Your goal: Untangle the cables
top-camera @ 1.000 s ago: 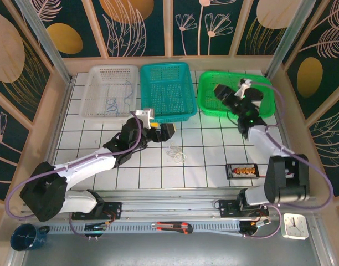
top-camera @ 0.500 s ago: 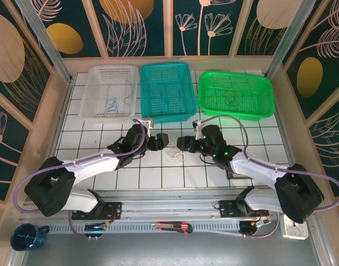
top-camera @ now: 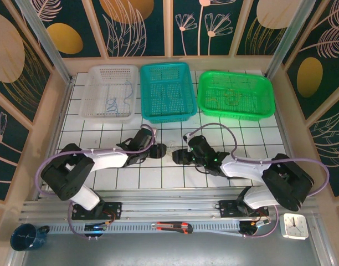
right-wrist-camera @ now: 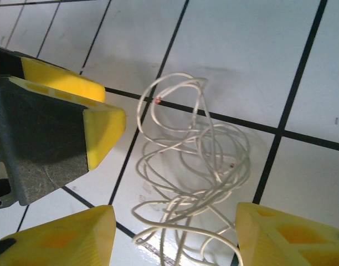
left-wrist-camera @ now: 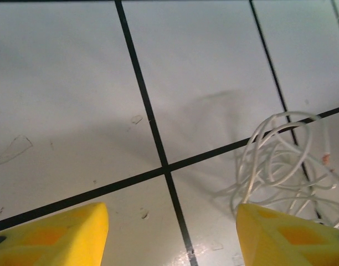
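The whitish cable tangle (right-wrist-camera: pixel 191 160) is flanked for grasping by the left gripper (top-camera: pixel 159 149) and right gripper (right-wrist-camera: pixel 175 233), both spread open; closure on separate loops is needed next

The left arm (top-camera: pixel 103 160) lies low, stretched out toward the right. Its left gripper (top-camera: pixel 159 149) points the same way, with its yellow fingers (left-wrist-camera: pixel 64 235) spread wide apart. The right arm (top-camera: pixel 244 166) also lies low and reaches leftward, and the right gripper (top-camera: pixel 179 156) likewise gapes wide. The two grippers face each other tip to tip, near but not touching.
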{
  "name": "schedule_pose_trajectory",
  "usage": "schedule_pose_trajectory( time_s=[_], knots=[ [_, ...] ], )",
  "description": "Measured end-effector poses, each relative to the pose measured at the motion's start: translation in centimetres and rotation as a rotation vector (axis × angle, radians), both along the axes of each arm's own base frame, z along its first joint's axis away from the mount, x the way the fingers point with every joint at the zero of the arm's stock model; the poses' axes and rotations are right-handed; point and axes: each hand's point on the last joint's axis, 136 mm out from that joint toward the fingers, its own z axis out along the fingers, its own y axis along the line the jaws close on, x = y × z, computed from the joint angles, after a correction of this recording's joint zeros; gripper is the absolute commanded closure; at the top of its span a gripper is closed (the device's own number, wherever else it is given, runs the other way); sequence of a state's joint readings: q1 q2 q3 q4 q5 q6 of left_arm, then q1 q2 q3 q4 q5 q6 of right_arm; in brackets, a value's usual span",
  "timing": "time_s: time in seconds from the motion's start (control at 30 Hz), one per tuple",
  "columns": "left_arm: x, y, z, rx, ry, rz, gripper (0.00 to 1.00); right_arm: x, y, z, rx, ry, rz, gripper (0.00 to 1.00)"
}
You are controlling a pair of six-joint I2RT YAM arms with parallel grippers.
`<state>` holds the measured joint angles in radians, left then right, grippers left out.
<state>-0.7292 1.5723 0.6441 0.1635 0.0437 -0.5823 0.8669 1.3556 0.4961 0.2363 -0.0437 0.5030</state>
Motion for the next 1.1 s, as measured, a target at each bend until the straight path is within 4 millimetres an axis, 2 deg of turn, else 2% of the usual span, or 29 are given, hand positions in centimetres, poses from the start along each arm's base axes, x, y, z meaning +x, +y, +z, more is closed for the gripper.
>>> schedule_pose_trajectory(
  time_s=[0.27, 0.47, 0.73, 1.0, 1.1],
  knots=[
    [0.8, -0.9, -0.1, 0.009, -0.004, -0.021, 0.37, 0.4, -0.1, -0.6, -0.012, -0.008, -0.016, 0.42],
    [1.3, -1.4, -0.3, 0.012, -0.003, -0.030, 0.41, 0.5, 0.0, -0.8, -0.009, -0.011, -0.017, 0.42],
    [1.7, -2.0, -0.1, 0.005, -0.005, -0.038, 0.33, 0.4, -0.2, -1.3, -0.013, -0.010, -0.020, 0.48],
    [1.8, -2.2, 1.9, -0.028, -0.038, -0.040, 0.31, 0.3, -0.7, -1.8, -0.021, -0.004, -0.026, 0.51],
    [1.8, -2.3, 1.8, -0.031, -0.035, -0.043, 0.35, 0.3, -0.8, -1.9, -0.021, -0.003, -0.029, 0.51]
  ],
)
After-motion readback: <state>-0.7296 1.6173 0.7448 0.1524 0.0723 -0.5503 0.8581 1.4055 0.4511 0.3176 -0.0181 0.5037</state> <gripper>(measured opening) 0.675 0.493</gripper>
